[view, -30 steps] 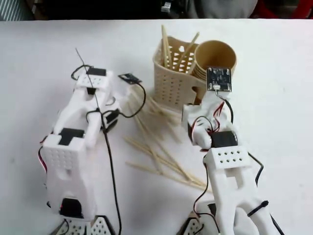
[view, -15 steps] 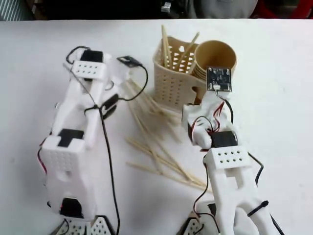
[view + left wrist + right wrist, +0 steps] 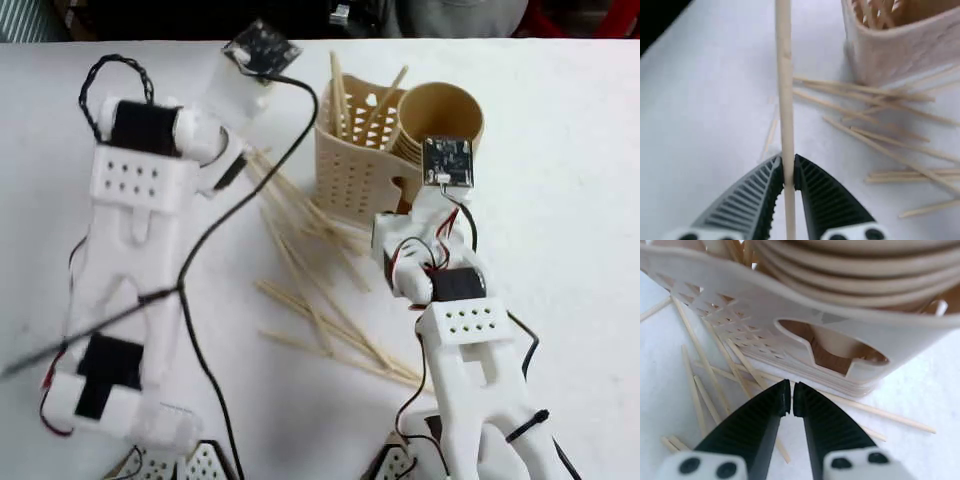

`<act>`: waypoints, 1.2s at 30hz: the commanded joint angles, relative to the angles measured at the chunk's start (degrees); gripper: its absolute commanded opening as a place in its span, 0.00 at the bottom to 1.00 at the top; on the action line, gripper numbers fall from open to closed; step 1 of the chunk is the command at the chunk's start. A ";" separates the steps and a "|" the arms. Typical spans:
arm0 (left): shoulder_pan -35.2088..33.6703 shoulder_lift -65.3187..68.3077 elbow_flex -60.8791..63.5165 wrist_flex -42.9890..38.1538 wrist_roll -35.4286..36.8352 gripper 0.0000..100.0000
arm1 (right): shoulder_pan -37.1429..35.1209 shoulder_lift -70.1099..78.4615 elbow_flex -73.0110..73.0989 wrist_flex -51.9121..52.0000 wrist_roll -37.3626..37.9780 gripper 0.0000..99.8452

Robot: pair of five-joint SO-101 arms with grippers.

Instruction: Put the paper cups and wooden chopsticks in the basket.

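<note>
Matt plastic basket [image 3: 350, 175]; bare wooden chopsticks [image 3: 785, 75]; smooth paper cups [image 3: 440, 110].

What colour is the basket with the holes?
Cream, a pale beige; the basket shows best in the high view.

Cups [image 3: 441, 112] in basket [image 3: 352, 178], right side; loose chopsticks [image 3: 330, 232] on table [image 3: 570, 250] — before and left of basket.

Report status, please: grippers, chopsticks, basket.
Left gripper shut on one pale wooden chopstick. Right gripper shut, empty, beside cream perforated plastic basket. Tan paper cups stacked inside it. Many loose chopsticks on white table.
</note>
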 commanded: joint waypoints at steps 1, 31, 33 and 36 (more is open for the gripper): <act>3.47 -8.31 -2.46 -8.00 5.01 0.02 | 0.48 -1.19 -0.35 -0.75 0.18 0.03; 18.24 -8.04 2.46 -51.78 20.75 0.02 | 0.48 -1.19 -0.53 -0.84 0.18 0.03; 17.98 -5.85 3.69 -52.13 20.75 0.02 | 0.48 -1.19 -0.53 -0.84 0.18 0.03; 17.54 -3.30 4.92 -55.03 20.75 0.02 | 0.48 -1.19 -0.53 -0.84 0.18 0.03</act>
